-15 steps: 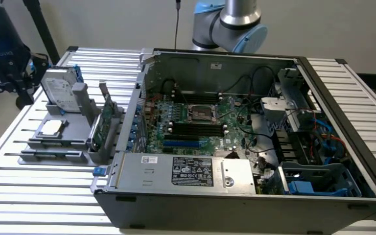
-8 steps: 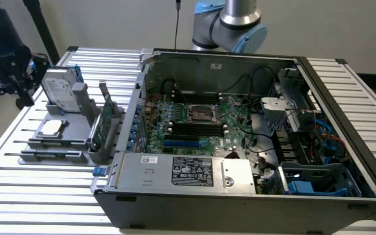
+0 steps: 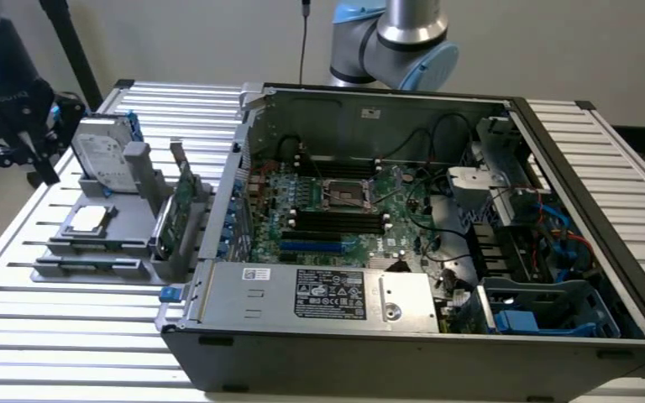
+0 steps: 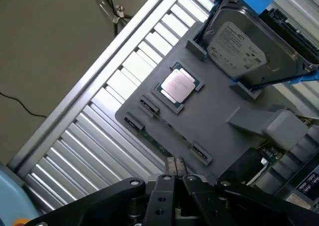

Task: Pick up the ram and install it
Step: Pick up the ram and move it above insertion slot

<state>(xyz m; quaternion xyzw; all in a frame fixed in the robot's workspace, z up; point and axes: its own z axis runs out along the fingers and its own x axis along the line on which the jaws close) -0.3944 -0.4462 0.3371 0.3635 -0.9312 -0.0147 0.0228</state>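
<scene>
Green ram is seen unpicked in the grey holder, exterior view's left; nothing is gripped by the gripper, jaws together.

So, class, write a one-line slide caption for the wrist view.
End effector near the grey tray, which holds the ram, a processor chip and a hard drive.

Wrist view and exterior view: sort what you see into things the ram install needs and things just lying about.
For the job: ram, on edge in the gray holder; gripper; motherboard memory slots in the open computer case.
Lying about: hard drive with blue rails; processor chip; green expansion card.
</scene>
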